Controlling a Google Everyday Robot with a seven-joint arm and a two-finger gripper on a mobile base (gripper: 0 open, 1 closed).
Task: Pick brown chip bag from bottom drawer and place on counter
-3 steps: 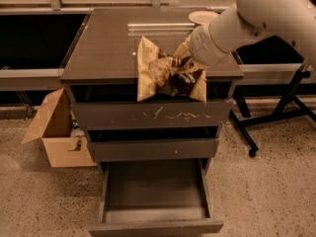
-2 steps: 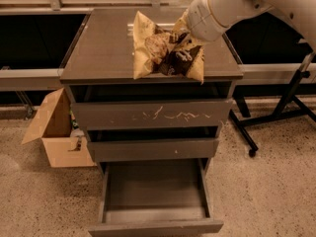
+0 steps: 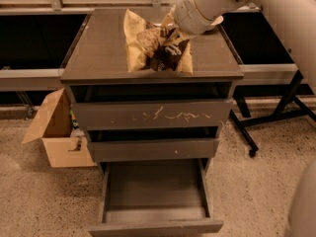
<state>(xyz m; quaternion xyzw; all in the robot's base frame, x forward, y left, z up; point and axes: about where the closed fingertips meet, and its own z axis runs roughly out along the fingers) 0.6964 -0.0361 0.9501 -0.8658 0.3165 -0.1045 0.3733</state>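
Observation:
The brown chip bag [image 3: 155, 46], crinkly dark brown with tan ends, hangs over the front part of the counter [image 3: 98, 48], its lower edge at or just above the surface. My gripper [image 3: 170, 31] reaches in from the upper right and is shut on the bag's upper right part. The fingertips are hidden in the bag's folds. The bottom drawer [image 3: 155, 216] stands pulled out below, its grey inside holding nothing.
The scratched upper drawer front [image 3: 153, 115] and middle drawer [image 3: 153, 149] are slightly ajar. An open cardboard box [image 3: 57, 132] stands on the floor at the left. A black table with tubular legs [image 3: 276, 117] is at the right. Speckled floor surrounds the cabinet.
The gripper has carried the chip bag up and back from in front of the cabinet's top edge to over the counter. The view has not shifted with it.

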